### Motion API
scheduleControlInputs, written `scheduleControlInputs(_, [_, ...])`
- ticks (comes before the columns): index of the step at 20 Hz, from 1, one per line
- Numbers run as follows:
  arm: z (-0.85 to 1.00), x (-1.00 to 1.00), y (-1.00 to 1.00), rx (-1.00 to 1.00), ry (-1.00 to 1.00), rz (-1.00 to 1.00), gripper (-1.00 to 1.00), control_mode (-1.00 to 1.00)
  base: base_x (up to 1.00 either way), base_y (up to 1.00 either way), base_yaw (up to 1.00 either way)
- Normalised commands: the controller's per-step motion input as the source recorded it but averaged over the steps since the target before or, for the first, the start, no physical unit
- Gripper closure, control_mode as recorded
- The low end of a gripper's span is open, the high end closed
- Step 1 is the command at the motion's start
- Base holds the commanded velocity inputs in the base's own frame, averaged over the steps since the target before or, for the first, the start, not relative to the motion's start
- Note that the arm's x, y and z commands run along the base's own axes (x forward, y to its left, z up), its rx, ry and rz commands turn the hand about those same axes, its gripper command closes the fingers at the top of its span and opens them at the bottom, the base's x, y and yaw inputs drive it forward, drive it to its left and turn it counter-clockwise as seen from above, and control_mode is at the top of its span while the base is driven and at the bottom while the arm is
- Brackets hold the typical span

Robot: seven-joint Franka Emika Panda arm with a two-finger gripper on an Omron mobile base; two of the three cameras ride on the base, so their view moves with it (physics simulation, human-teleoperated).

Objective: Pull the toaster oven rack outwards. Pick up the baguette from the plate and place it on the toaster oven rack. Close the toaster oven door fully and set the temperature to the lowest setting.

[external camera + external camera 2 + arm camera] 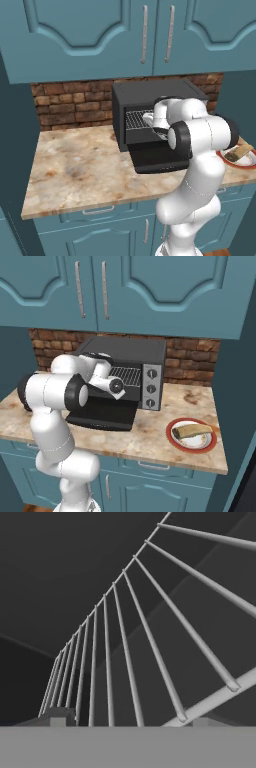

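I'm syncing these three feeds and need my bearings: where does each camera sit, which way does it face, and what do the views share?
Left base view: behind the arm on its left, looking forward and down at the toaster oven with its door folded open; the arm rises at lower right.
Right base view: behind on the right, facing the same counter; the arm rises at lower left, baguette on the plate to the right.
Hand view: on the hand, looking along the tool at the rack wires close up.
Both base views share oven, rack, plate and baguette.
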Motion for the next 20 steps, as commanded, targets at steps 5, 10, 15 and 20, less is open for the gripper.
scheduleControlInputs(5, [0.0,0.0,0.0,0.0,0.0,0.0,1.0,-1.0,0.0,0.0,0.0])
scheduleControlInputs(10, [0.0,0.0,0.0,0.0,0.01,0.0,1.0,-1.0,0.0,0.0,0.0])
scheduleControlInputs(15, [-0.05,-0.07,0.0,-0.03,0.07,0.0,1.0,-1.0,0.0,0.0,0.0])
scheduleControlInputs(20, [-0.07,-0.05,0.0,-0.04,0.12,0.0,1.0,-1.0,0.0,0.0,0.0])
